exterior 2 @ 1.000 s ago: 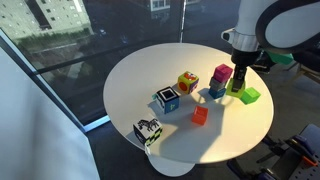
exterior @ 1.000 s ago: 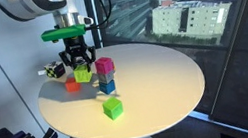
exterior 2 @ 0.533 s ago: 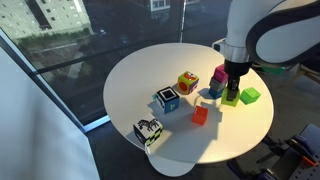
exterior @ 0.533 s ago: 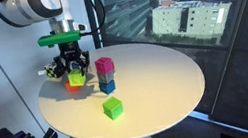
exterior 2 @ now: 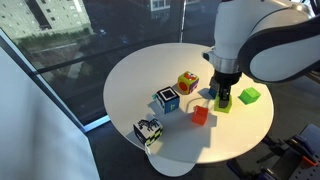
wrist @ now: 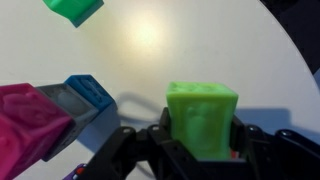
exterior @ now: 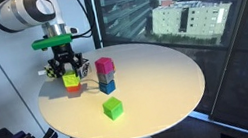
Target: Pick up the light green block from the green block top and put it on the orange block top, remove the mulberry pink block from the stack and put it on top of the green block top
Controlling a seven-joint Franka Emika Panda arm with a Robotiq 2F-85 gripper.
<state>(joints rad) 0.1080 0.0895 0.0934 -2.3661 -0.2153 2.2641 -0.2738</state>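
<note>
Block held over the round table (exterior 2: 140,70), in an exterior view.
The gripper (exterior 2: 222,98) grips the light green block (exterior 2: 224,103) just beside the orange block (exterior 2: 200,115). The green block (exterior 2: 249,95) lies beyond it, and a black-and-white cube (exterior 2: 166,99) sits on the orange block's opposite side.

The light green block (wrist: 203,118) is pale yellowish lime, the green block (exterior: 113,107) a deeper green. The mulberry pink block (exterior: 105,66) is magenta, the blue cube (exterior: 107,84) plain blue, and the orange block (exterior 2: 200,116) orange-red. One cube (exterior 2: 168,99) and a second cube (exterior 2: 148,131) bear black-and-white patterns. The table (exterior: 165,72) is off-white.
</note>
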